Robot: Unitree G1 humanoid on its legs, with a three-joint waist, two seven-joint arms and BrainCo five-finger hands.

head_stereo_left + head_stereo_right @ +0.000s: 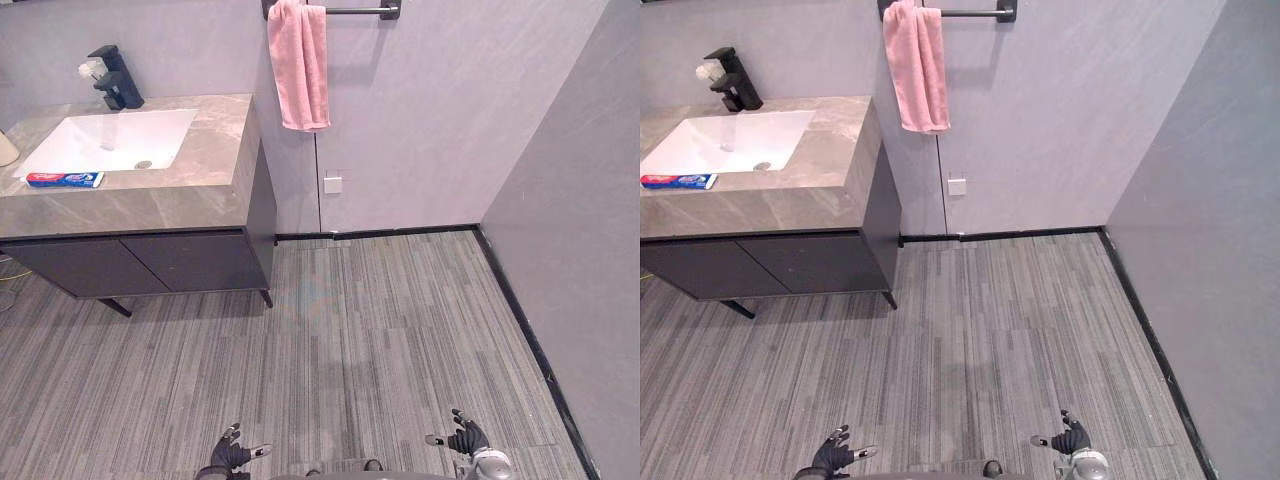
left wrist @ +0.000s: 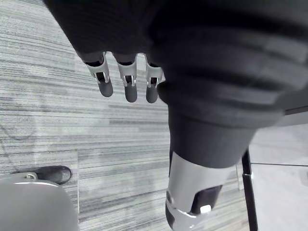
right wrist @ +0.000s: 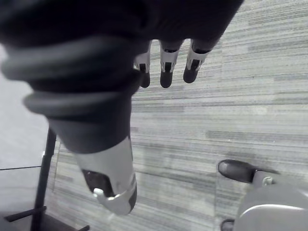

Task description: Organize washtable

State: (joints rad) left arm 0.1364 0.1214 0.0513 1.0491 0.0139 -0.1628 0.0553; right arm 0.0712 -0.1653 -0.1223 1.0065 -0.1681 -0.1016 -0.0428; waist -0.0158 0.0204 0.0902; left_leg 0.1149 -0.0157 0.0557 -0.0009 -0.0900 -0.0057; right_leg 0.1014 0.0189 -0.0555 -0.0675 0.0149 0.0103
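Standing well apart from washtable (image 1: pixel 215 150). Toothpaste tube (image 1: pixel 64 179) lies flat on the counter's front strip, just beside the basin (image 1: pixel 110 140). Left hand (image 1: pixel 232 455) and right hand (image 1: pixel 467 438) hang low, fingers loosely spread, empty. Tube probably light and soft (dents easily); pinch mid-body across its width.

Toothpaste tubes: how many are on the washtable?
1. The toothpaste tube lies on the countertop in front of the sink. The countertop's left end is cut off, so others may be hidden.
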